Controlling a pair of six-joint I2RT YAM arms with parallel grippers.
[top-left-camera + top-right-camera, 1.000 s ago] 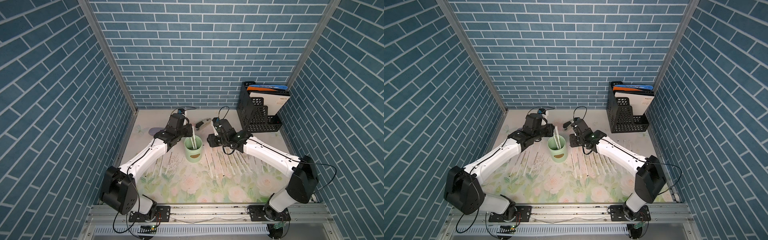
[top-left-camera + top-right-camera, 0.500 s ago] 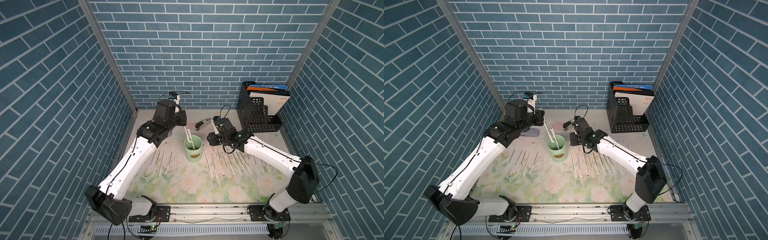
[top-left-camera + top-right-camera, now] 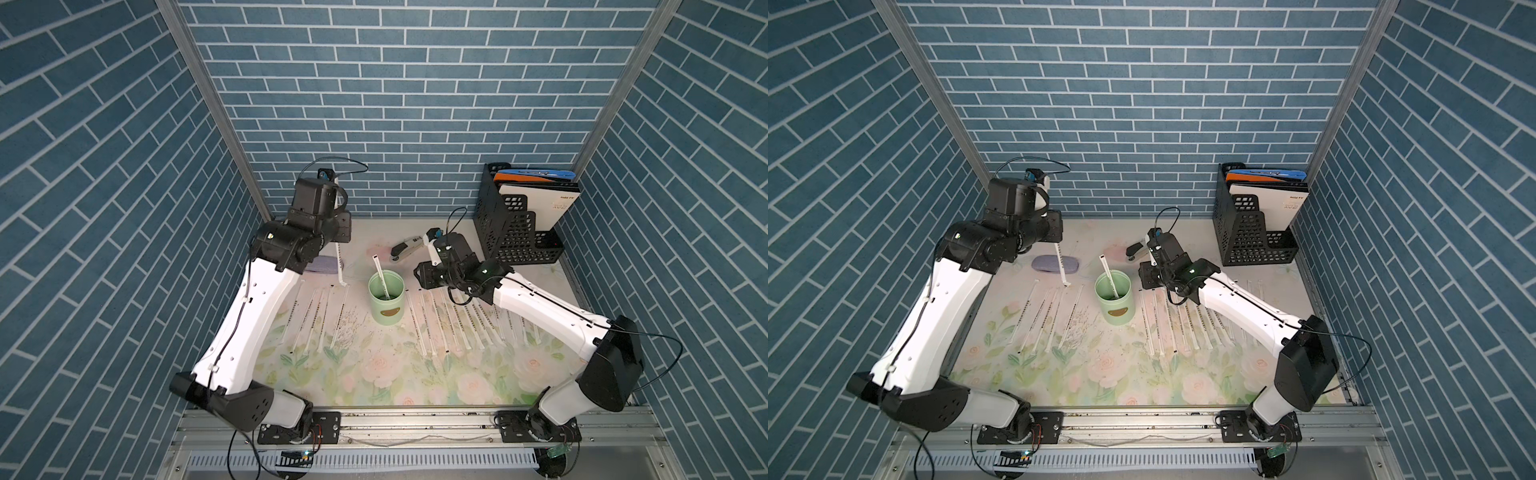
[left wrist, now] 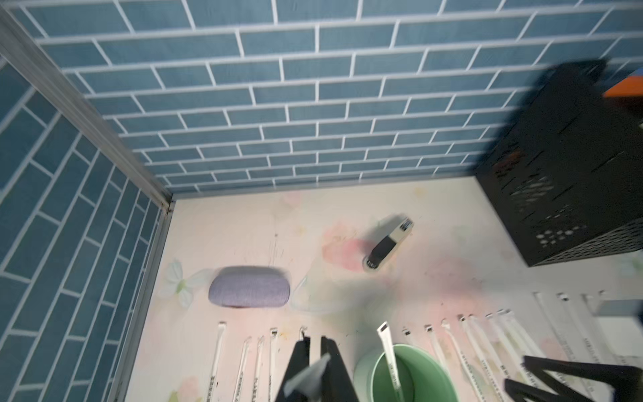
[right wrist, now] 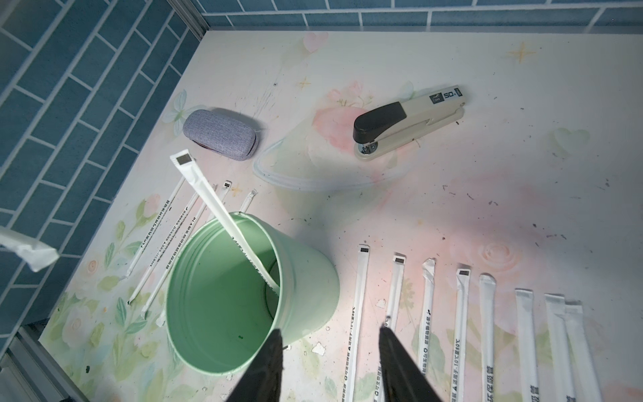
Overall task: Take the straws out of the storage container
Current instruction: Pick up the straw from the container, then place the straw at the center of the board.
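Observation:
The storage container, a mint-green cup (image 3: 386,307) (image 3: 1115,305) (image 5: 243,313), stands upright mid-table. One of the straws (image 3: 380,278) (image 3: 1108,276) (image 5: 215,205) leans inside it. My left gripper (image 3: 335,246) (image 4: 315,343) hangs high, left of the cup and behind it, shut on another straw (image 3: 340,268) (image 3: 1061,266) that dangles with its lower end well above the table. My right gripper (image 3: 419,278) (image 5: 330,330) hovers just right of the cup, open, with nothing between its fingers. Several straws lie in rows left (image 3: 316,316) and right (image 3: 457,324) of the cup.
A black perforated file holder (image 3: 519,232) with folders stands at the back right. A stapler (image 3: 409,253) (image 5: 407,121) lies behind the cup, and a grey fabric case (image 3: 1054,264) (image 5: 221,134) lies at the back left. Brick walls close in three sides.
My left arm has risen and swung back to the left, lifting one straw out of the cup. One straw stays in the cup. The right arm has hardly moved.

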